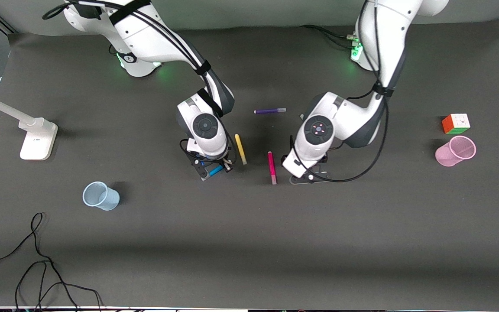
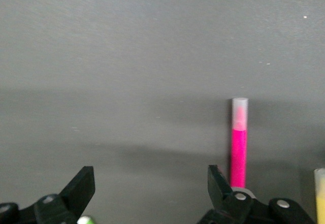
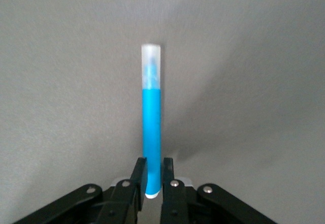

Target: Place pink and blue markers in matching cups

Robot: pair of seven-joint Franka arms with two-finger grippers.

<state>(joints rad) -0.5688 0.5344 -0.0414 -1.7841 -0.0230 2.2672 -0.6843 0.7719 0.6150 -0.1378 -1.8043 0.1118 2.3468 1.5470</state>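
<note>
Black cable [image 1: 37, 260] lies loose at the table [image 1: 275, 242] edge closest to the front camera, and the pale blue cup [image 1: 100, 196] stands farther back toward the right arm's end. Right gripper [image 3: 154, 181] is down at the table with its fingers [image 3: 138, 176] pinching the blue marker [image 3: 151, 132] near one end, beside the yellow marker [image 1: 241, 148]; left gripper [image 2: 151, 183] is moving well above the table with fingers [image 2: 81, 186] spread wide around nothing, just beside the pink marker [image 1: 271, 167], which lies flat on the table between the two grippers. Pale pink cup [image 1: 456, 151] stands at the left arm's end, close to a colour cube [image 1: 456, 123], and a purple marker [image 1: 269, 111] lies farther from the camera than the pink one.
</note>
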